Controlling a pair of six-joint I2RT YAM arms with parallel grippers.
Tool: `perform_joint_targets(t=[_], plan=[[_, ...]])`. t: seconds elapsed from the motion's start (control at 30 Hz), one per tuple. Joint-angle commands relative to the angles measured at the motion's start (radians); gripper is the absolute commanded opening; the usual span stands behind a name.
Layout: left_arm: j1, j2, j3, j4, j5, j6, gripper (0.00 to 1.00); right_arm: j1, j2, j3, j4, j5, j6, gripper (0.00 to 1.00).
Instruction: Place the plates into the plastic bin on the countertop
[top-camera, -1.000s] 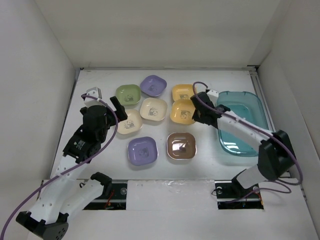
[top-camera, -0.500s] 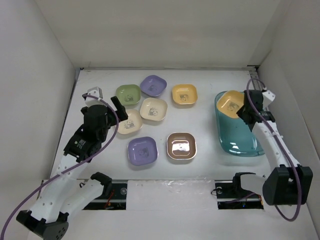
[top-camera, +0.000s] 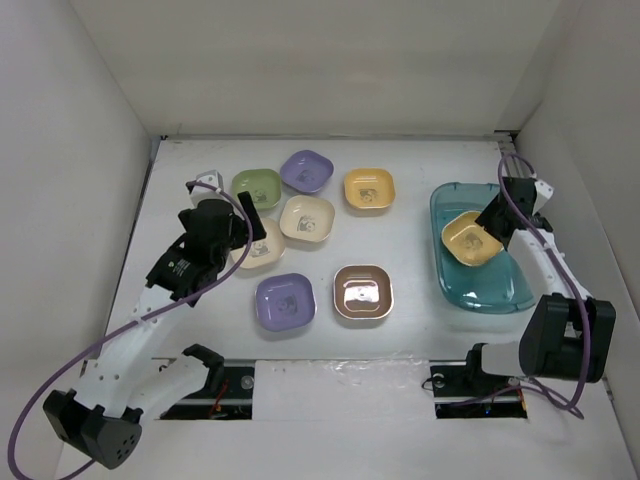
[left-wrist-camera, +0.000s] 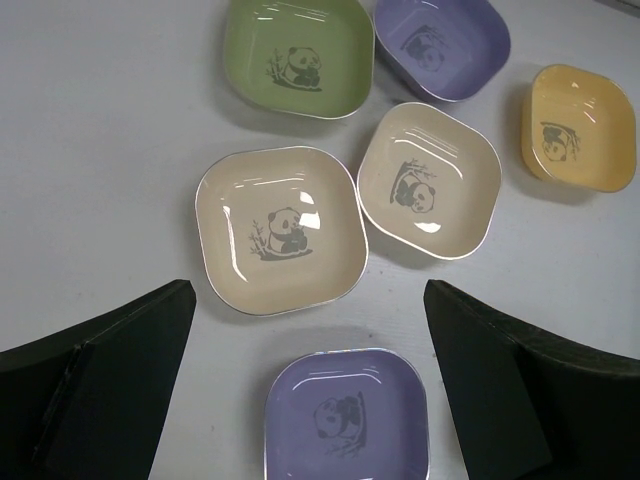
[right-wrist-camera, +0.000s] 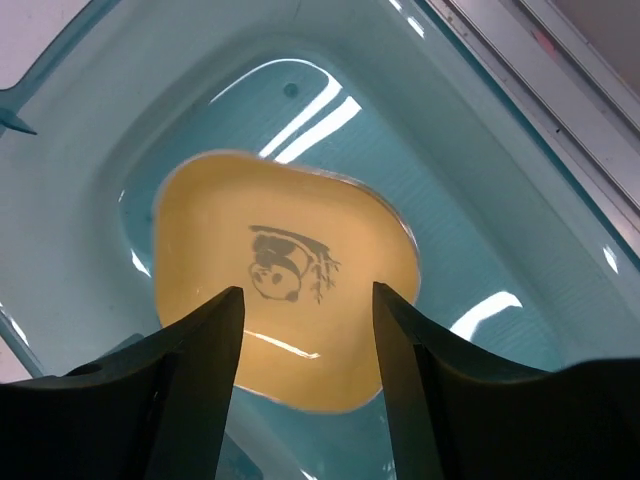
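Overhead, one yellow plate (top-camera: 470, 240) lies inside the bin (top-camera: 495, 292) at the right of the countertop (top-camera: 420, 165), in the bin's far half, its panda print facing up. The right gripper (right-wrist-camera: 308, 290) hangs just above it, dark fingers (right-wrist-camera: 190, 370) spread apart, the plate's near rim showing in the gap and nothing pinched between them. Seven more plates sit on the white surface left of the bin, well apart from it. A green plate (top-camera: 257, 187), a lavender plate (top-camera: 306, 171) and a second yellow plate (top-camera: 369, 190) form the far row. A cream plate (top-camera: 307, 217) sits just near of the lavender one, with a second cream plate (top-camera: 262, 248) to its left. A near lavender plate (top-camera: 285, 301) and a brown-pink plate (top-camera: 362, 291) lie side by side in the near row. The left gripper (left-wrist-camera: 308, 290) hovers over the left part of this group with its jaws fully apart and empty. Its wrist camera looks down on the second cream plate, which lies between the two black fingers (left-wrist-camera: 110, 370), with the near lavender plate at the bottom edge of that view. Each plate in that wrist view carries a small panda figure at its centre.
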Motion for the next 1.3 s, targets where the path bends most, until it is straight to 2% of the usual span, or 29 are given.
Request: perform_joint_targets(t=[0.0,0.13,0.17,0.27,0.3,0.43,0.57,0.77,0.9,1.03,1.17,1.23,1.27], plan=[[0.004,-0.015,0.021,0.014,0.008,0.012,1.00,0.017,0.006,0.061,0.066,-0.008,-0.041,0.60],[0.004,-0.015,0.012,0.014,0.008,0.012,1.00,0.178,-0.043,0.048,0.126,-0.047,-0.103,0.64],[0.004,-0.015,0.012,0.014,0.008,0.012,1.00,0.259,-0.043,0.033,0.150,-0.085,-0.121,0.64],[0.004,-0.015,0.012,0.014,0.008,0.012,1.00,0.381,-0.043,0.010,0.249,-0.168,-0.210,0.64],[0.004,-0.015,0.012,0.014,0.008,0.012,1.00,0.474,-0.031,0.024,0.258,-0.168,-0.223,0.65],[0.004,-0.006,0.012,0.014,0.008,0.012,1.00,0.609,0.121,0.161,0.249,-0.111,-0.284,0.65],[0.004,-0.006,0.012,0.014,0.017,0.012,1.00,0.568,0.378,0.336,0.240,-0.179,-0.310,0.65],[0.004,-0.006,0.012,0.014,0.017,0.022,1.00,0.516,0.573,0.602,0.145,-0.140,-0.319,0.65],[0.004,-0.015,0.012,0.023,0.028,0.022,1.00,0.476,0.682,0.708,0.079,-0.151,-0.328,0.65],[0.004,-0.015,0.012,0.023,0.037,0.031,1.00,0.455,0.811,0.773,0.005,-0.171,-0.328,0.63],[0.004,-0.033,0.012,0.023,0.037,0.031,1.00,0.435,0.834,0.759,0.005,-0.194,-0.306,0.59],[0.004,-0.033,0.012,0.023,0.037,0.031,1.00,0.426,0.845,0.748,0.017,-0.225,-0.305,0.55],[0.004,-0.033,0.012,0.023,0.046,0.031,1.00,0.426,0.845,0.748,0.017,-0.235,-0.305,0.48]])
